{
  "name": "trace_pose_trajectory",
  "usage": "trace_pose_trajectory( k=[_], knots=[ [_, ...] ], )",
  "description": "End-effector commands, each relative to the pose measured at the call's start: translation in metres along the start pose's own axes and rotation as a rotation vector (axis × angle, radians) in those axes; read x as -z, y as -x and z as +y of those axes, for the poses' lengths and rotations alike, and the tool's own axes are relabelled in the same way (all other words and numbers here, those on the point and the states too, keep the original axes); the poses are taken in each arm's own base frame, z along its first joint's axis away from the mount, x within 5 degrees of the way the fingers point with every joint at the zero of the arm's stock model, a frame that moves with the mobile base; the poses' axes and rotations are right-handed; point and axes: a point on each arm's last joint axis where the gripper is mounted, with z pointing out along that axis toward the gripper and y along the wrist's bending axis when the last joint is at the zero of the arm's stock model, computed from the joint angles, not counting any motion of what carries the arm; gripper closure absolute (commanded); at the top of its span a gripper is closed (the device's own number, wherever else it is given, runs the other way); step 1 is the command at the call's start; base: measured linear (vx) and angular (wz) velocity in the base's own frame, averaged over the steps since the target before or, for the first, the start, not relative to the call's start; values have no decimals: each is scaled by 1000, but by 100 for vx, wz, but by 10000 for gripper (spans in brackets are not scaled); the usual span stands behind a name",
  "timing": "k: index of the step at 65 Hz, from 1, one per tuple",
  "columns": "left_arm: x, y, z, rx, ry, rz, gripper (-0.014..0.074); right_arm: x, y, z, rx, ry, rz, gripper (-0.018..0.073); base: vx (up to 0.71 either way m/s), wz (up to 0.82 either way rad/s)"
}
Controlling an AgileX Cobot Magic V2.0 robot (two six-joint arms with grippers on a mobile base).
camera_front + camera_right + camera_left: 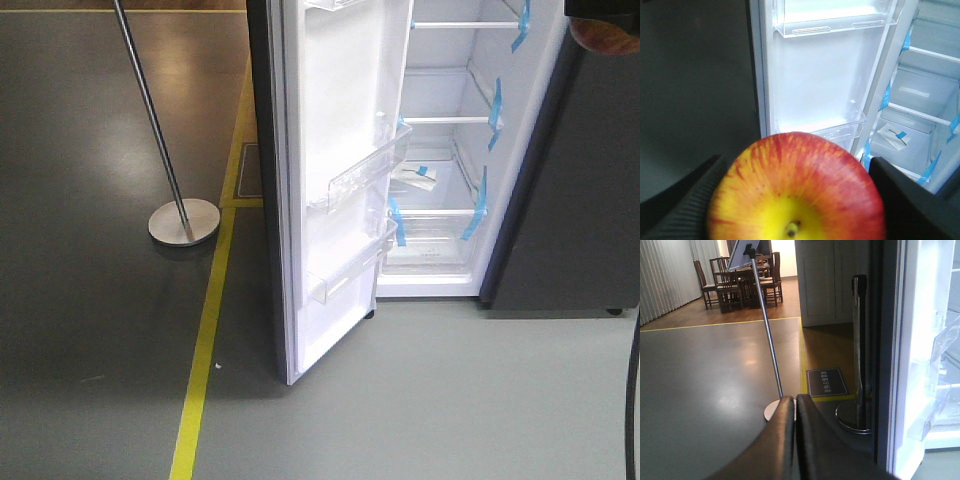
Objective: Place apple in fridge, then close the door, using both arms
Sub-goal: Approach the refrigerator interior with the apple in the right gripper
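holding: my right pincer clamps the apple outside the fridge, before its open door.
left pincer: fingers pressed together.
fridge shelf: one white slip lies on it.

Item count: one apple; one fridge; one door carrying three clear bins. Left of the fridge: one sign stand, one chrome stanchion post.
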Motion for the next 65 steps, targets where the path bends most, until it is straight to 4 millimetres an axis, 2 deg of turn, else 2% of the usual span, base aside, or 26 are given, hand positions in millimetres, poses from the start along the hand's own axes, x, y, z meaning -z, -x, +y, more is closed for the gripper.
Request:
trace_pose_trajectory(
  k=[1,65],
  knots=[
    [3,13,-1,9,-20,-100,603,19,19,6,6,-31,-123,440,12,0],
    [3,13,-1,9,-20,-100,603,19,19,6,6,-31,-123,440,10,-1]
  ],
)
